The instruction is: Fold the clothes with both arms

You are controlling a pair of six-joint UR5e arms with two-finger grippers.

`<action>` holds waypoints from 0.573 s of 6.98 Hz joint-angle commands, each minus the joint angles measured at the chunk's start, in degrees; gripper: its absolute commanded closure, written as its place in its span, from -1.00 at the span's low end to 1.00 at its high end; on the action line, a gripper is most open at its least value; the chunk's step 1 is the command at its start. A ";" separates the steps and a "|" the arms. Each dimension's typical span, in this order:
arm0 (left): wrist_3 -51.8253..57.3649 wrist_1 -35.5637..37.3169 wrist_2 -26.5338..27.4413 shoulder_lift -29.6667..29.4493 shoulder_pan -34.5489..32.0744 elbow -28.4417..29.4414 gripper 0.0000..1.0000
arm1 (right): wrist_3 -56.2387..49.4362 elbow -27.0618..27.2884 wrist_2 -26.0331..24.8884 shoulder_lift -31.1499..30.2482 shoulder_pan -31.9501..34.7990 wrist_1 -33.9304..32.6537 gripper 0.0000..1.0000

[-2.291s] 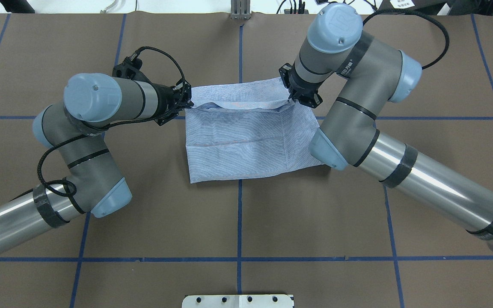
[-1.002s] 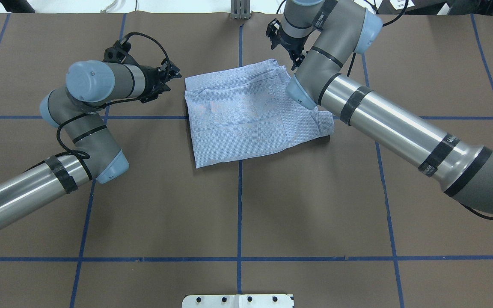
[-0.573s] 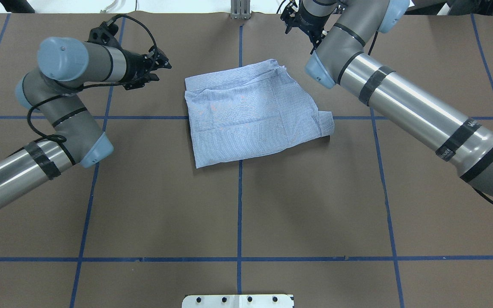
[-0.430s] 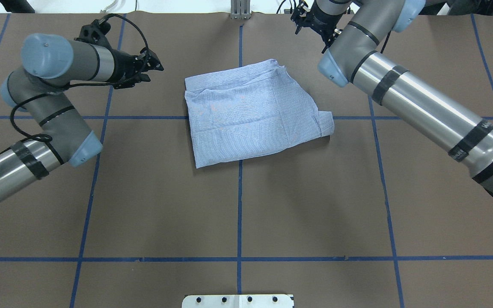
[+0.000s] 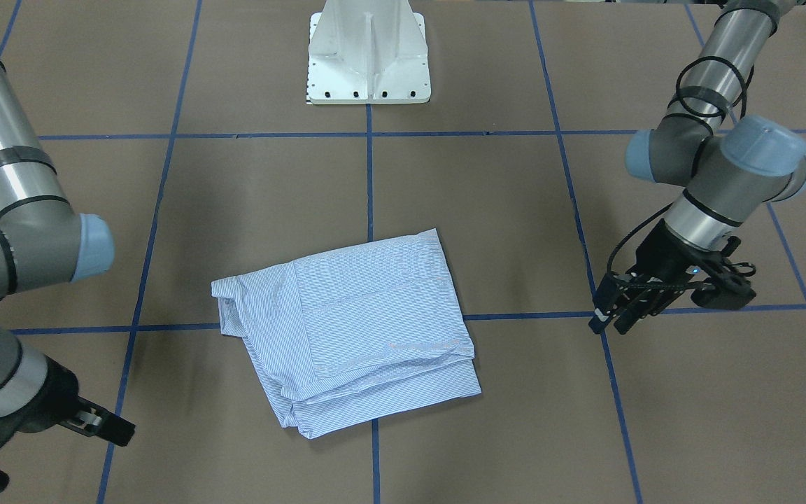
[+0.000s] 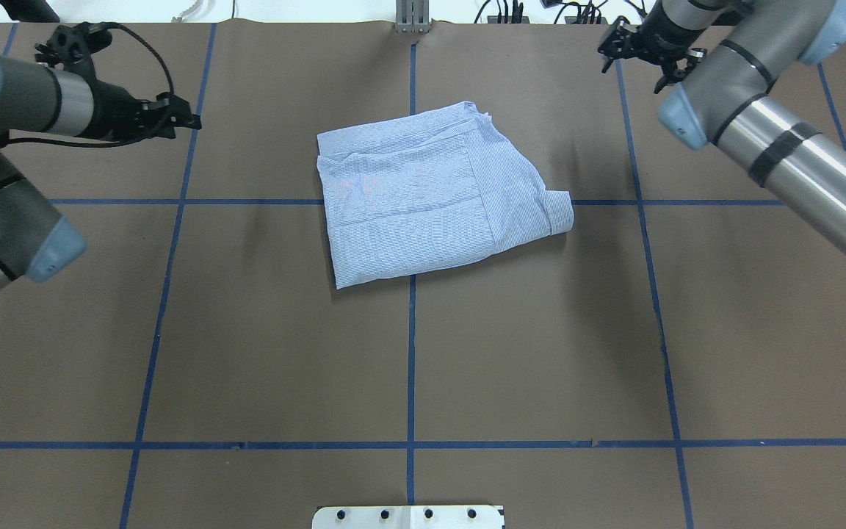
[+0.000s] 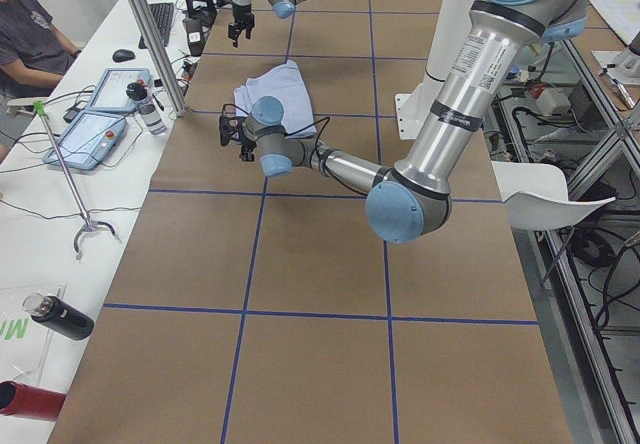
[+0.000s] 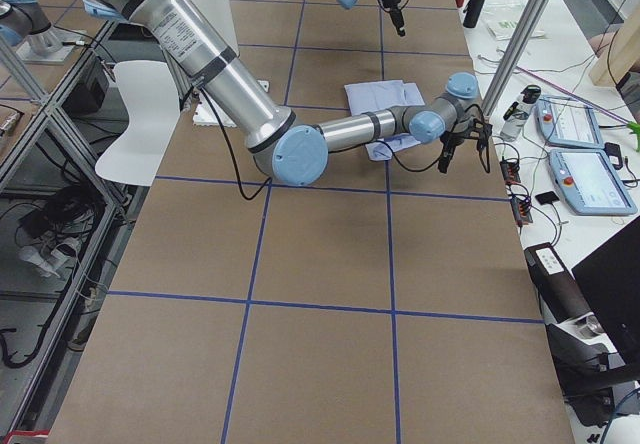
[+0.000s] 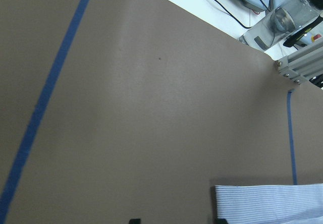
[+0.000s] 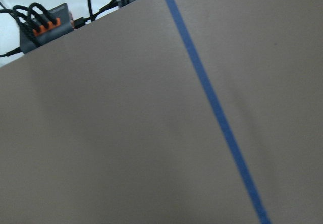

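Presently recorded, one item with attendant fixtures:

Shirt (image 6: 430,198) (image 5: 361,329): light blue with fine white stripes; folded into a roughly rectangular, layered bundle; lay flat on the table (image 6: 283,353) in its middle, on the half farther from the robot, astride a crossing of the blue tape lines (image 6: 411,367); a rolled end of cloth stuck out at the side toward the right arm; held by neither arm; a corner of it showed at the lower edge of the left wrist view (image 9: 272,204).

Left gripper (image 6: 192,121) (image 5: 609,323): hung above bare table, well apart from the shirt on the robot's left; pointed toward the shirt; the wrist view showed its two fingertips (image 9: 133,220) spread apart, nothing between them.

Right gripper (image 6: 632,62): hung near the table's far edge, well apart from the shirt on the robot's right; its thin fingers stood parted and empty; its wrist view showed brown covering, one blue line and some cabled grey equipment by the white bench.

Table: brown paper covering, blue tape grid.

White pedestal base (image 5: 368,56): at the robot's edge, on the centre line.

Tablets (image 7: 100,114): on the white bench beyond the far edge.
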 commanded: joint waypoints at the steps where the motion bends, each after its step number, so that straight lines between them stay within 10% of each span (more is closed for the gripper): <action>1: 21.31 -0.03 -6.65 9.00 -7.46 -1.76 -0.16 | -17.20 7.48 6.31 -10.98 6.58 -2.86 -1.00; 4: 50.35 0.23 -10.55 19.82 -17.84 -1.41 -0.16 | -43.88 10.15 8.72 -19.00 15.10 -11.19 -1.00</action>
